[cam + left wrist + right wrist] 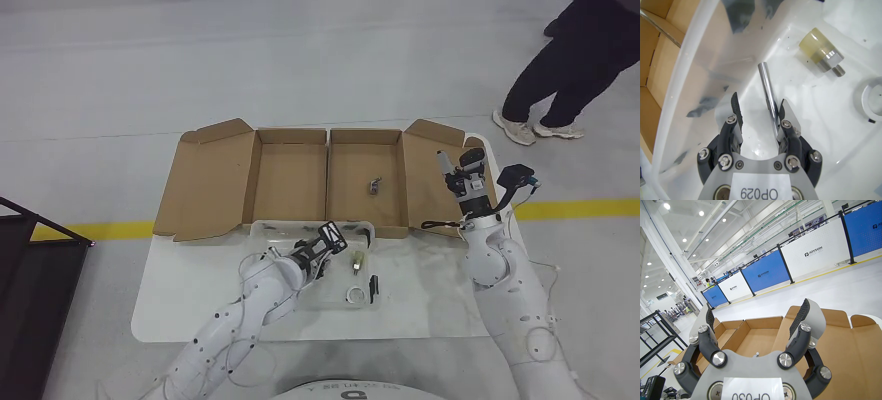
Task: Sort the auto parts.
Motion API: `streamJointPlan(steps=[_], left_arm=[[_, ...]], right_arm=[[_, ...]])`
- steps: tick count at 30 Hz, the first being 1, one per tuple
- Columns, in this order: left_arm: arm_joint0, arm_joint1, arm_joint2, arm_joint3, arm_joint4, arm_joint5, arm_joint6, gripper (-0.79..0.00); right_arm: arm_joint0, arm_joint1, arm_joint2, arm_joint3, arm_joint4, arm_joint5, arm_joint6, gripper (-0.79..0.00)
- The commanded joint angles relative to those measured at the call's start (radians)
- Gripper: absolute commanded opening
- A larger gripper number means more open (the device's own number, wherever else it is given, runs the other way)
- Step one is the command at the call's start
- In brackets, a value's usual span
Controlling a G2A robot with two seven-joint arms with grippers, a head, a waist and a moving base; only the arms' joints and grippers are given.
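The shiny metal rod [767, 91] is seen lying on the floor of the clear bin [683, 49], near the bin's side wall. The bin is set on the white surface [200, 300], just in front of the cardboard box [290, 180].

The left hand [758, 98] is down inside the bin. It is about half open and closing, and nothing is pinched yet. The rod is found between its two fingers, but not in the middle of the gap. It is touching or just beside one finger [782, 111] and well apart from the other.

The rod's long line is pointed away from the hand, almost the same way the fingers point, with a small lean. So the near end is lying between the fingers, and the far end is stuck out past the tips. A squeeze across the thin side is judged to be possible from here.

A cream part with a screw end [817, 49] and a metal ring [866, 98] are seen farther off in the same bin.

The right hand [757, 307] is held up by the box, spread wide and empty. The left hand is much the nearer one to the rod.
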Motion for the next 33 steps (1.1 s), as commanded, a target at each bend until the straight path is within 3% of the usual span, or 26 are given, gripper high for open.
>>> streamJointPlan(steps=[1,6,19,24,27,28,33], left_arm=[[0.006,0.001,-0.005,-0.004,-0.007,-0.005,0.001,-0.394],[0.018,0.004,-0.013,-0.013,-0.020,-0.014,0.002,-0.483],[0.026,0.006,-0.027,0.004,-0.036,-0.017,0.005,-0.502],[0.021,0.007,-0.027,0.011,-0.044,-0.037,0.002,-0.619],[0.019,0.008,-0.028,0.017,-0.047,-0.051,0.003,-0.714],[0.018,0.008,-0.029,0.018,-0.048,-0.055,0.005,-0.785],[0.019,0.015,-0.059,-0.032,-0.077,-0.084,0.015,-0.785]], right_arm=[[0.000,0.000,0.000,0.000,0.000,0.000,0.000,0.000],[0.000,0.000,0.000,0.000,0.000,0.000,0.000,0.000],[0.000,0.000,0.000,0.000,0.000,0.000,0.000,0.000],[0.000,0.000,0.000,0.000,0.000,0.000,0.000,0.000],[0.000,0.000,0.000,0.000,0.000,0.000,0.000,0.000],[0.000,0.000,0.000,0.000,0.000,0.000,0.000,0.000],[0.000,0.000,0.000,0.000,0.000,0.000,0.000,0.000]])
